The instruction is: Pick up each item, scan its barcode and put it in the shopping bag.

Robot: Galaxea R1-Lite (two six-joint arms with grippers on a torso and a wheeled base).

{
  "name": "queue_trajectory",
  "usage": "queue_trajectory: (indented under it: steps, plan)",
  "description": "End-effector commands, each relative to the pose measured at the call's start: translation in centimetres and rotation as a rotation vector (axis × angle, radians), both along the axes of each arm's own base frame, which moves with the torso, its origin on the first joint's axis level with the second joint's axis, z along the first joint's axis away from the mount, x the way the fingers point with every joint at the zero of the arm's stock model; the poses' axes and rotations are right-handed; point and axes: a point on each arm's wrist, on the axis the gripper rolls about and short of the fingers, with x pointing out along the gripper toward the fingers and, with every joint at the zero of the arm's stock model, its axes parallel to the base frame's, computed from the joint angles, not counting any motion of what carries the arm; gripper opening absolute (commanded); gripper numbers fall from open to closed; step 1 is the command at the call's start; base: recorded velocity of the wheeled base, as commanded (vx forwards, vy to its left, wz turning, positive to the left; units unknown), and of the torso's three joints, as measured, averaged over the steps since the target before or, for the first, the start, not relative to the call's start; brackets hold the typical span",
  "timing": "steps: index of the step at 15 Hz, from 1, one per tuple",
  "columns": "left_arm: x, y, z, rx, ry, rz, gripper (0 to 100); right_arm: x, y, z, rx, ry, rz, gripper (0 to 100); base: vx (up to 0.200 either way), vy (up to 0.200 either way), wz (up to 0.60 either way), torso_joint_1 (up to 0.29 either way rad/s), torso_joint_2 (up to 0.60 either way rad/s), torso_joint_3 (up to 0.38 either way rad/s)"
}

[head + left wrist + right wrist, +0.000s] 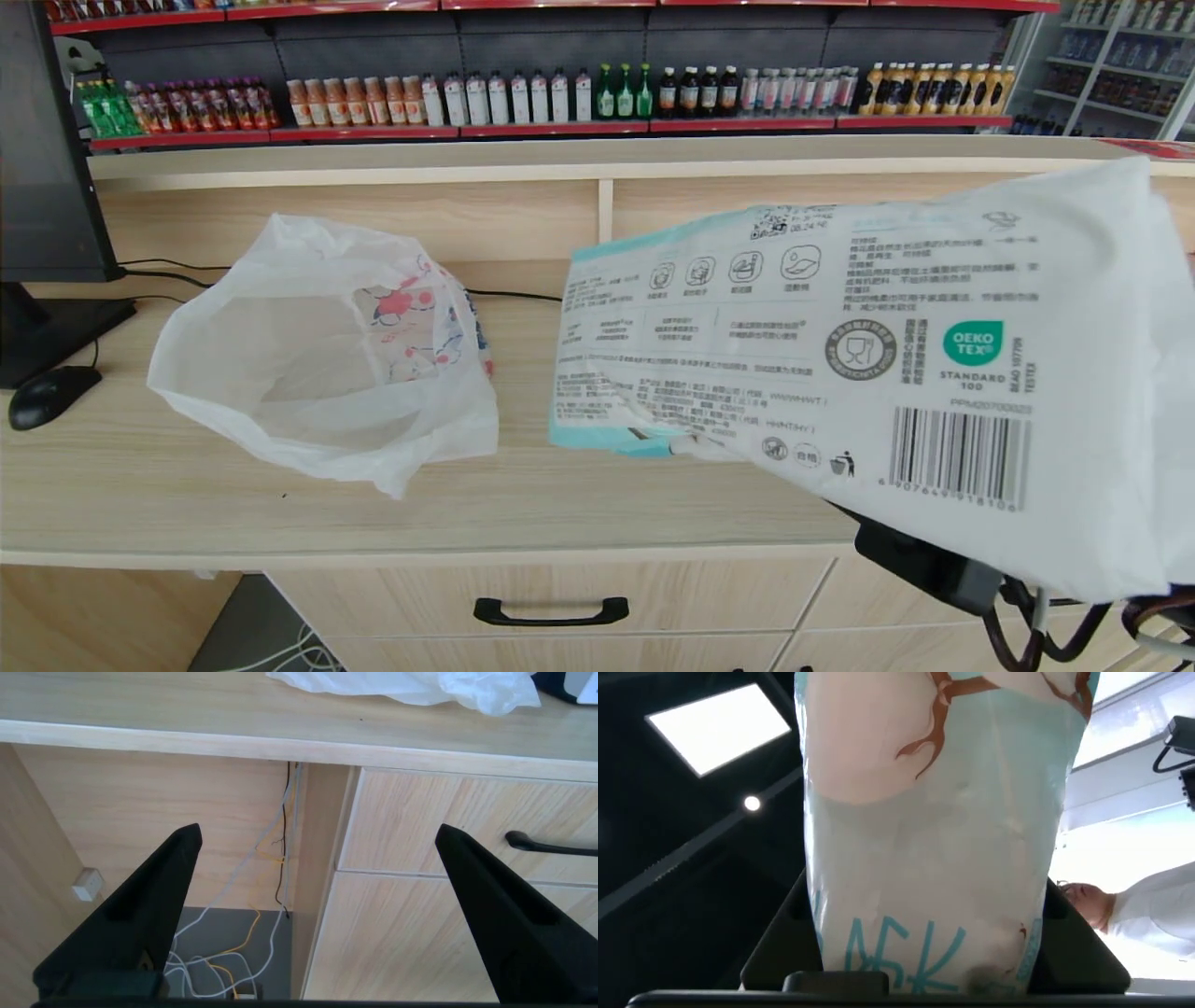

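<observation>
Bench (pixel 280 513): a long wooden top. It carries the bag, so the drop spot is close to the arms.

Soft white pack (pixel 840 373): up in the air over the right side of the bench, well apart from the bag. Its printed side faces up toward the head camera. I think it is held like this so the code can be read.

Shopping bag (pixel 317 373): a thin white plastic bag lying on the left part of the bench. Its mouth is open toward the robot, so a thing can slide in. Something with red and blue pictures shows through its far side. I cannot tell if that is an item or just print.

Monitor (pixel 47 140): stands at the far left edge of the bench, away from the work.

Right end effector (pixel 929 943): its two fingers are pressed on the sides of the pack's end and squeeze it tight, so the pack does not slip.

Left end effector (pixel 318 835): its fingers are wide apart with nothing between them. It hangs low in front of the drawers, under the bench edge, out of the way.

Mouse (pixel 51 394): black, just beside the monitor's foot.

Barcode (pixel 957 453): on the near corner of the pack, flat and easy to see. The next job is likely the scan, then the bag.
</observation>
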Motion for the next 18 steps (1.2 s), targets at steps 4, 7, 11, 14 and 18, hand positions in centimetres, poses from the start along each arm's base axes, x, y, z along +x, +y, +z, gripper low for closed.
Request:
queue_trajectory:
  steps: [4,7,11,14,18]
  plan:
    - [0.0,0.0,0.0,-0.001,-0.001,0.000,100,-2.7,-3.2,0.8,-0.028,-0.314,-0.158,0,0.000,0.000,0.00,0.000,0.00,0.000]
    - [0.0,0.0,0.0,-0.001,-0.001,0.000,100,-5.0,-5.0,-0.4,-0.120,-0.637,-0.303,0,0.000,0.000,0.00,0.000,0.00,0.000]
    - [0.0,0.0,0.0,-0.001,-0.001,0.000,100,-6.0,-5.8,-1.1,-0.217,-1.026,-0.439,0,0.000,0.000,0.00,0.000,0.00,0.000]
    - [0.0,0.0,0.0,-0.001,-0.001,0.000,100,-5.9,-6.4,-1.8,-0.298,-1.313,-0.504,0,0.000,0.000,0.00,0.000,0.00,0.000]
    - [0.0,0.0,0.0,-0.001,-0.001,0.000,100,-5.2,-6.7,-3.2,-0.440,-1.583,-0.606,0,0.000,0.000,0.00,0.000,0.00,0.000]
